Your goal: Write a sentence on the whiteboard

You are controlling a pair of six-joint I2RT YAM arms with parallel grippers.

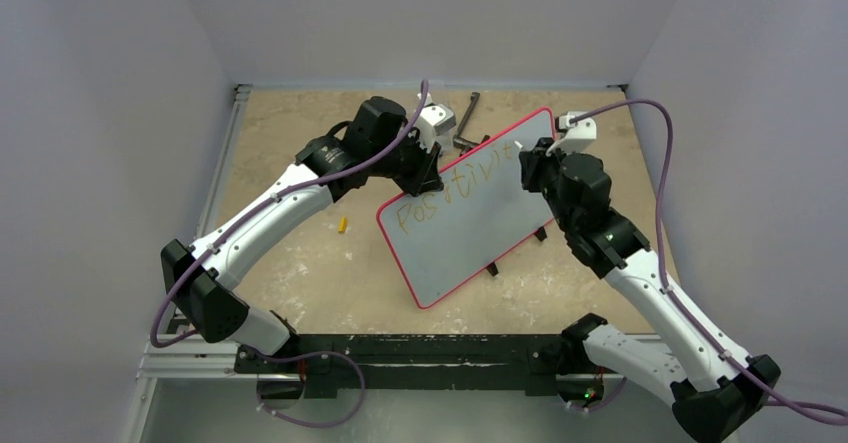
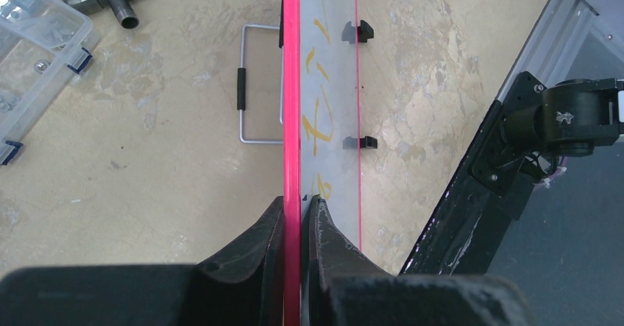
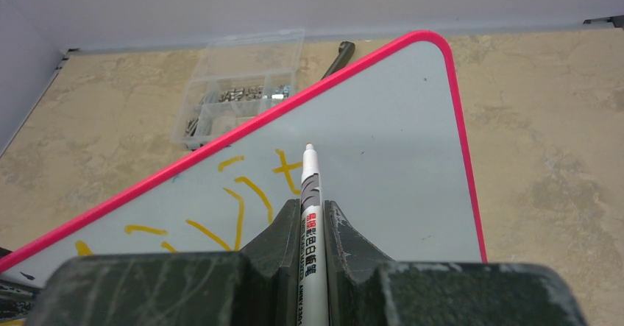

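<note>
Pressure seemed to matter most for the stroke in hand. The right fingers (image 3: 274, 232) were clamped on a white marker (image 3: 309, 186), whose tip sat at the board's face just right of the last yellow stroke; whether it touched could not be told. A light, even contact would likely draw a clean line without shoving the board back. The left fingers (image 2: 259, 246) were pinched on the frame's upper edge, holding the whiteboard (image 1: 470, 225) at a tilt with its black-footed long edge low. That grip would need to be firm, since any rocking could spoil a letter. New letters should probably run rightward along the top edge. The whiteboard stood mid-tabletop (image 1: 300, 263) between the two arms, glossy white with a thin pink-red rounded frame. The sentence (image 1: 455, 191) was orange-yellow handwriting near the upper edge, reading roughly "Positivi", its last letters hard to make out.
</note>
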